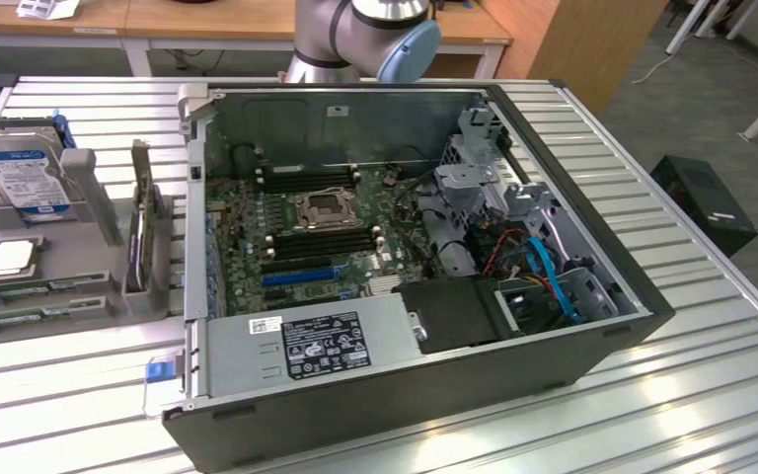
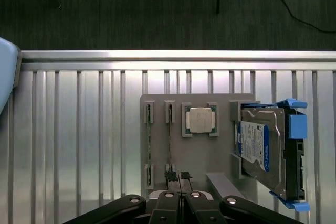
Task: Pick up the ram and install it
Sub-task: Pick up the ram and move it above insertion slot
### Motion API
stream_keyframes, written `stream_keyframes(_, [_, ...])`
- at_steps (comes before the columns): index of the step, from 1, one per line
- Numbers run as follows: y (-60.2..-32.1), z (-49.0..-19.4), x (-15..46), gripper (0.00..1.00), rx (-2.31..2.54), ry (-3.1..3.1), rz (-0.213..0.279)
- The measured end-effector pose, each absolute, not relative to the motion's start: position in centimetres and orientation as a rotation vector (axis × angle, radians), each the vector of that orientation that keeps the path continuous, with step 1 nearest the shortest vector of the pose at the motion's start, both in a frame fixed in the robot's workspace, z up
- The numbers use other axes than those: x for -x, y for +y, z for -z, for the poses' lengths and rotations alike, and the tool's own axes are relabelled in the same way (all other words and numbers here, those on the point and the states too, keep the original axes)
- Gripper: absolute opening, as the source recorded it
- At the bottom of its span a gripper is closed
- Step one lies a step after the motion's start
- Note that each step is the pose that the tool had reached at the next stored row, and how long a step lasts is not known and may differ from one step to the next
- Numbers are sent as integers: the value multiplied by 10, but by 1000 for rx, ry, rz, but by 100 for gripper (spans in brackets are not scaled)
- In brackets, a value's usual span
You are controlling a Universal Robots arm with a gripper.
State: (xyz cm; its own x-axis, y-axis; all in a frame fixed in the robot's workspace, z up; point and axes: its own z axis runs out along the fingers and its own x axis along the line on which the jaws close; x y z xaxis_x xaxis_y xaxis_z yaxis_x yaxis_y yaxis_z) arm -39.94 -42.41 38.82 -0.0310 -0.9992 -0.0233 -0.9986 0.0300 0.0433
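Wrist view: grey tray (image 2: 210, 153) with two ram sticks (image 2: 169, 140), processor (image 2: 200, 119), hard drive (image 2: 257, 148); claw (image 2: 179, 176) pinched together.

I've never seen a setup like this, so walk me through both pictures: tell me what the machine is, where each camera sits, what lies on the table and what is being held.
The machine is a robot arm, seen at the back of a slatted metal table. One picture comes from a camera standing apart from the arm. The other comes from a camera on the arm's wrist, looking down.

On the table lies an open computer case with its green motherboard exposed. Beside it, at the exterior view's left, a grey holder carries spare parts: two thin ram sticks, a square processor chip and a hard drive.

The black pincer is shut. It hangs over the holder near one stick's end and, as far as I can tell, holds nothing.
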Motion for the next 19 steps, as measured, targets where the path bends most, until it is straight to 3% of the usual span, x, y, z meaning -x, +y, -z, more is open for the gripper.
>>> stream_keyframes(8, [-424,-388,399,11,-2177,-2245,74])
stream_keyframes(10, [-424,-388,399,23,-2177,-2245,74])
stream_keyframes(12, [-424,-388,399,23,-2177,-2245,74])
stream_keyframes(13, [-424,-388,399,30,-2177,-2245,74])
stream_keyframes(19, [-424,-387,399,30,-2177,-2245,74])
